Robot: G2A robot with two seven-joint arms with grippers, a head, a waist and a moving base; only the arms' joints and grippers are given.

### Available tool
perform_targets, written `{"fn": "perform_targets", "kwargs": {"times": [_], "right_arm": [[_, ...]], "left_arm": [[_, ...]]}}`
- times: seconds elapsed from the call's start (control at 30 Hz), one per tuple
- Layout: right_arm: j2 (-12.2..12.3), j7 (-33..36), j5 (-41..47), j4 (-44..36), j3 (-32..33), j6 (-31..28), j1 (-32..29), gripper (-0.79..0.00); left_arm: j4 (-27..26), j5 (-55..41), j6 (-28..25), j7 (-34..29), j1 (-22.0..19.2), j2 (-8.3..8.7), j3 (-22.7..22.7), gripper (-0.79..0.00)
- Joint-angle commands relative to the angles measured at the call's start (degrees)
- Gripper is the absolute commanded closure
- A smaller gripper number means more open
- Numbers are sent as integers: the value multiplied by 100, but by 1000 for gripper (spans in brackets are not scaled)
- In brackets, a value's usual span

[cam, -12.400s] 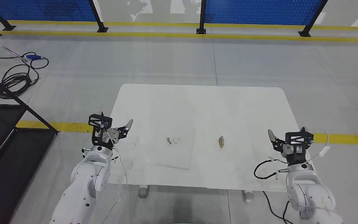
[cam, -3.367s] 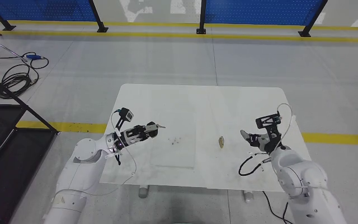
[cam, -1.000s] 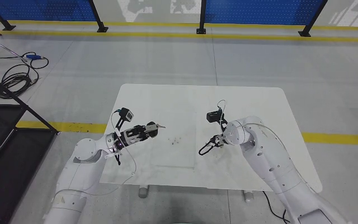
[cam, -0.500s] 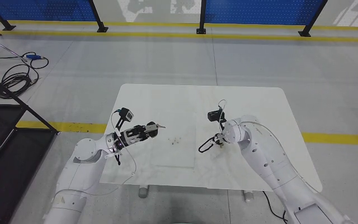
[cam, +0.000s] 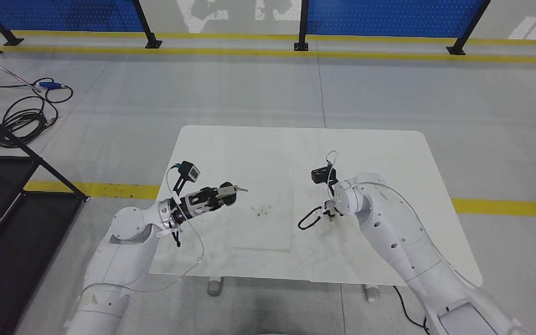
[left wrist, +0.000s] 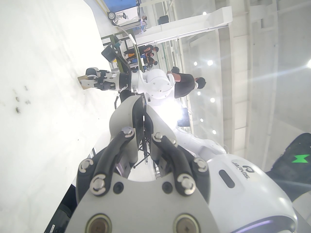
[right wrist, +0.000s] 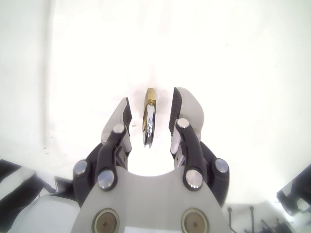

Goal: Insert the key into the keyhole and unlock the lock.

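Nearest, on the matte white table (cam: 377, 159): a small padlock (right wrist: 148, 120) with a brass block body and a curved chrome shackle, lying on its narrow edge. Straddling the padlock, the right gripper (right wrist: 152, 98), partly open, ribbed black pads (right wrist: 174, 107) just beside each face with a gap on both sides. Well apart from the padlock, toward the robot's left, the left gripper (cam: 229, 190), held over the tabletop, smooth pale fingers (left wrist: 121, 117) pressed together on a thin pale sliver of metal at the tip, apparently the key (cam: 238, 188). Between key and padlock, a few tiny dark specks (cam: 265, 209) on the tabletop. Beyond the padlock, past the table's rounded far corners, glossy grey floor with a yellow line (cam: 251, 53) and blue perforated panels (cam: 377, 17) on black posts. Far to the left of the padlock, a coiled black cable (cam: 21, 121) on the floor.
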Motion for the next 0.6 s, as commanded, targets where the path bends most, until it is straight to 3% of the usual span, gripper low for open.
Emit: {"fn": "perform_targets", "kwargs": {"times": [0.0, 0.2, 0.27, 0.3, 0.33, 0.57], "right_arm": [[-1, 8, -8, 17, 17, -24, -9, -274], [-9, 65, 13, 42, 49, -81, -38, -222], [-11, 86, 14, 48, 57, -92, -50, -148], [-13, 93, 33, 53, 70, -91, -56, -34], [-15, 96, 44, 58, 81, -90, -57, 0], [5, 159, 402, 70, 411, 82, -64, 0]], "left_arm": [[0, 0, 0, 0, 0, 0, 0, 0], [0, 0, 0, 0, 0, 0, 0, 0], [0, 0, 0, 0, 0, 0, 0, 0], [0, 0, 0, 0, 0, 0, 0, 0], [0, 0, 0, 0, 0, 0, 0, 0], [0, 0, 0, 0, 0, 0, 0, 0]]}}
